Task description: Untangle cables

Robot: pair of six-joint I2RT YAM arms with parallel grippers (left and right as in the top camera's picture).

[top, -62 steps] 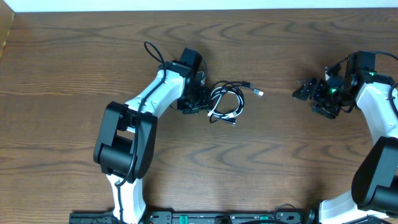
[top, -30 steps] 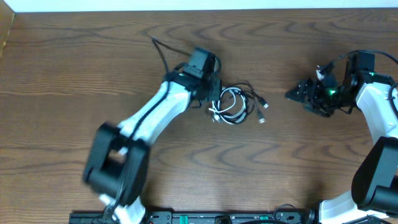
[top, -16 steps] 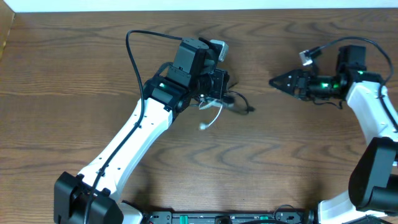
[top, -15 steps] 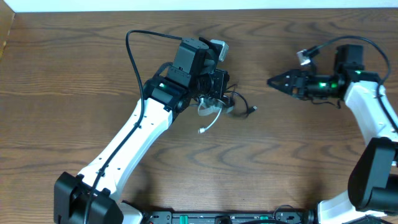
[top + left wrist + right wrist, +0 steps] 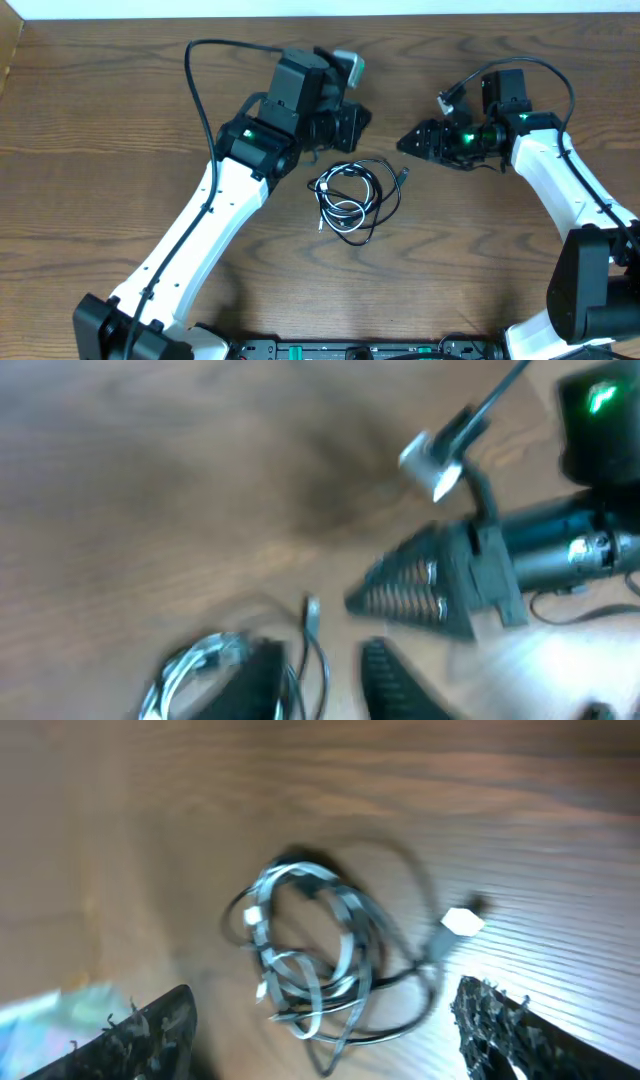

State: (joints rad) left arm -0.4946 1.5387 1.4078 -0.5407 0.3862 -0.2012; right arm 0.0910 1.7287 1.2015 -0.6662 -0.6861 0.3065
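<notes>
Dark wood-grain table (image 5: 120,120) carrying thin white and black cables (image 5: 350,195), coiled together, lying free at centre. Left claw (image 5: 356,118) near, narrowly parted, empty. Right claw (image 5: 408,143) near, spread wide, empty. Risk: pinching both cords at once and dragging the whole coil, tightening the tangle.

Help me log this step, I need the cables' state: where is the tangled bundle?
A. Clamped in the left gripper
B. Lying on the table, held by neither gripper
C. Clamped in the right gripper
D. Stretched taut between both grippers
B: the cable bundle lies loose on the table, apart from both the left gripper and the right gripper, each with its jaws open and nothing between them.
</notes>
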